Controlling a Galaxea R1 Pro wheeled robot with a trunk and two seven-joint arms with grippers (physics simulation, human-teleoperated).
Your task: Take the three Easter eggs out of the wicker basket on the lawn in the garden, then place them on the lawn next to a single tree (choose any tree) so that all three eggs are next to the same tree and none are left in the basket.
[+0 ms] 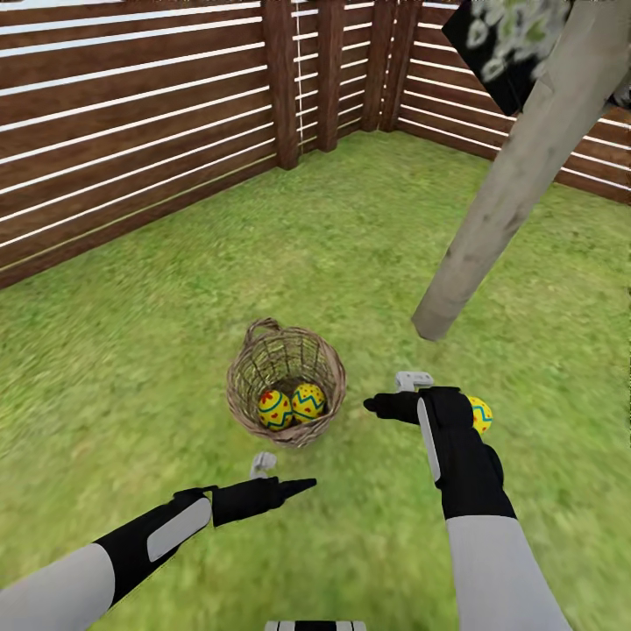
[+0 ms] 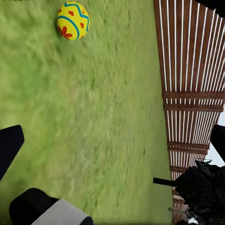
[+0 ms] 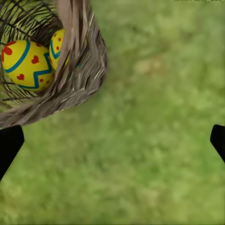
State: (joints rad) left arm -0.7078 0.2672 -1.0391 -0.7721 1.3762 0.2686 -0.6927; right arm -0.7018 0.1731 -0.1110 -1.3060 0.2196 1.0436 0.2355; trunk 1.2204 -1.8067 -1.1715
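Wicker basket [image 1: 287, 383], round, woven, holds two painted eggs [image 1: 291, 407].

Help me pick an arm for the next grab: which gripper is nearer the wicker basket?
Right, narrowly. The right gripper hovers just beside the wicker basket, on its tree side. The left gripper sits a bit farther off, on the near side of the basket.

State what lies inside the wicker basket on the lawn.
Two Easter eggs lie side by side at the bottom of the wicker basket. The basket floor beneath them is covered by the eggs.
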